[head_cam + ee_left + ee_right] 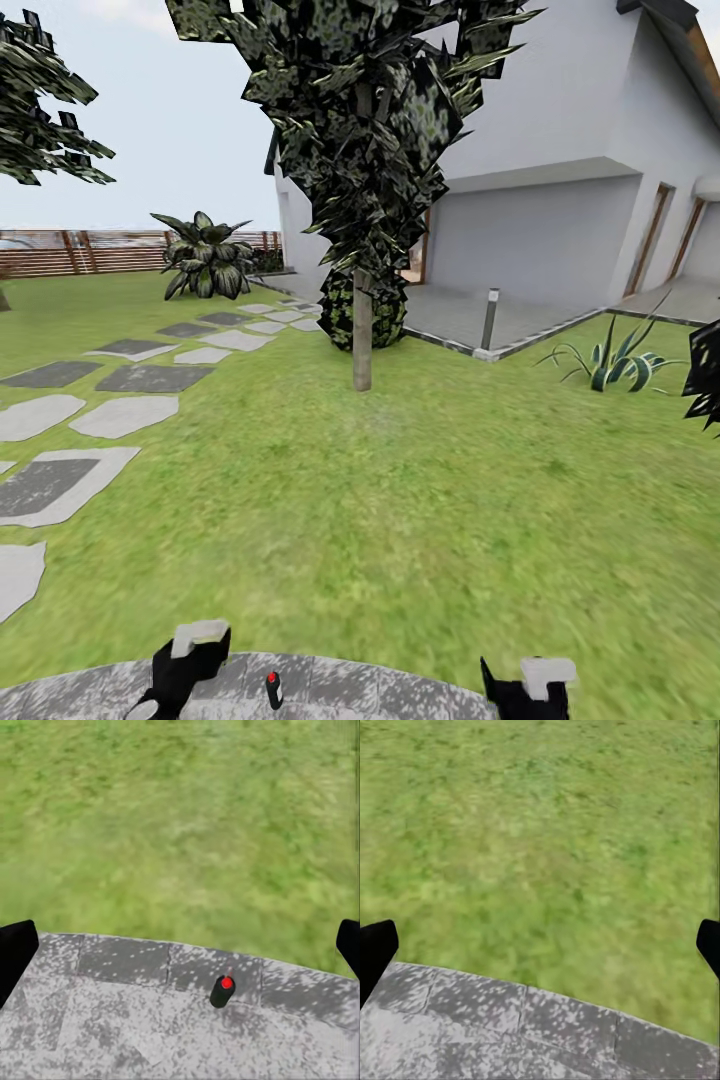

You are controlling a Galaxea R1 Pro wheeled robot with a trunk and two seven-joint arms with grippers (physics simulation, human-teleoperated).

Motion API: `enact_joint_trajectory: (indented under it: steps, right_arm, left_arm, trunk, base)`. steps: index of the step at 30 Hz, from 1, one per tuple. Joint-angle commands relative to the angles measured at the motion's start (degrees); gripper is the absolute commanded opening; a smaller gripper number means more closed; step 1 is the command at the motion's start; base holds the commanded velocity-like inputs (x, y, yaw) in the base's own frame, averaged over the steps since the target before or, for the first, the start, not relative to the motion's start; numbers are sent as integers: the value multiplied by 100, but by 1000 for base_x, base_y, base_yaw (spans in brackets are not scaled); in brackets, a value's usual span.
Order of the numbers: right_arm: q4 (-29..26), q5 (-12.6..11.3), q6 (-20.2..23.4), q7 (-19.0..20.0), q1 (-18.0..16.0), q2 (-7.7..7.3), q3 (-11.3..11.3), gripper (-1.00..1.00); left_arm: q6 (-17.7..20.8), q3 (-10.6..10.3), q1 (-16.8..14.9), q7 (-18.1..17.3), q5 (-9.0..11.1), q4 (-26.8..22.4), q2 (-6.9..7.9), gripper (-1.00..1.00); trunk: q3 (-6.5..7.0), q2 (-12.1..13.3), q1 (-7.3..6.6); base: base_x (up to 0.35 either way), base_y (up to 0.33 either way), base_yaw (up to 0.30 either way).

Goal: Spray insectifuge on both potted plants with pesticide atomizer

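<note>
Grey stone patio (330,690): at 6 o'clock in the head view, lawn (400,480) beyond.
Pesticide atomizer (272,690): upright on the patio, tip reads red, untouched.
Left claw (185,660): spread wide, empty, beside the bottle.
Right claw (525,690): wide, empty.
Progress: pickup pending, spraying left.
Labels: none readable.
</note>
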Motion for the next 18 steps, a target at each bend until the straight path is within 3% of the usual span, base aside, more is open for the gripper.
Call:
enact_joint_trajectory:
  steps: [1,7,11,18]
  right_arm:
    - [-74,0,-14,-2,-136,0,-1,100]
    - [-187,8,26,-2,-888,0,-1,100]
    - [-139,8,13,34,-1101,4,13,100]
    - [-114,15,9,41,-1111,14,24,100]
  left_arm:
    - [133,10,-109,-1,-16,-7,4,100]
    - [604,13,-412,3,-60,-45,-2,100]
    - [626,4,-443,-32,-73,-20,3,100]
    - [524,-8,-395,-56,-54,-50,1,100]
  trunk:
    - [-7,-3,0]
    - [-7,-3,0]
    - [-7,-3,0]
    - [-7,-3,0]
  base:
    - [0,0,0]
    - [0,0,0]
    - [0,0,0]
    - [0,0,0]
